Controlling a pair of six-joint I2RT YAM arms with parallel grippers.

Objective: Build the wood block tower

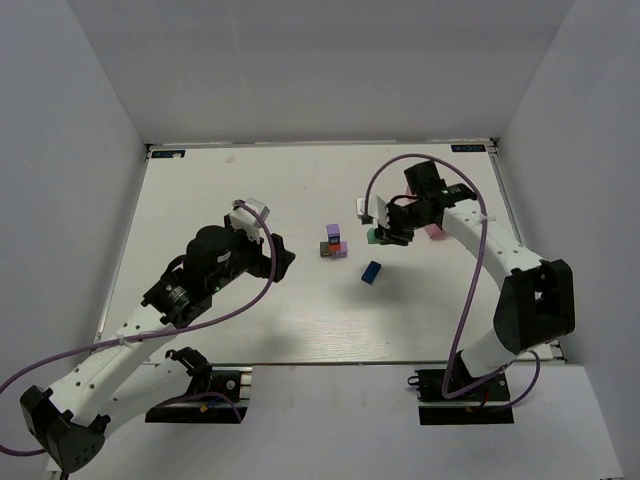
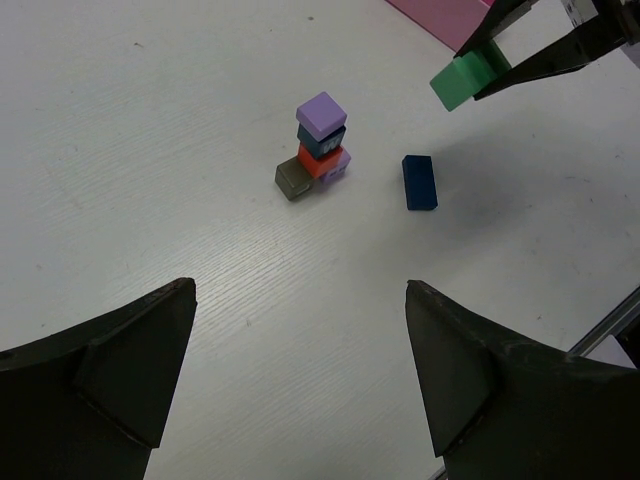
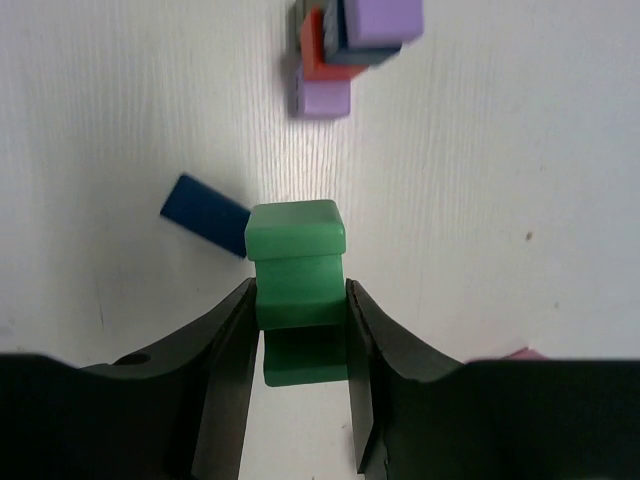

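While the right fingers [image 3: 228,345] pinch a green block [image 3: 296,240] from both sides, closed snugly on its lower half, the block hangs clear of the desk [image 1: 250,190]. And look at the left wrist view: that green cube sits high and to the right, with its top end poking out past the dark fingertips. The tower [image 2: 320,145] stands near the middle of the desk, well apart from the held block. It has a lilac block on top, a dark one under it and a red one below that. A second lilac block sits at the base, and a grey block [image 2: 292,180] touches the foot of the stack on its left in the left wrist view. A dark blue block [image 2: 419,182] lies flat and alone, just right of the tower and in front of the green one. Over on the other side, the left fingers [image 2: 140,350] are spread wide with nothing between them, pointed at the tower from a distance. A corner of the pink tray [image 2: 450,15] shows behind the right arm.
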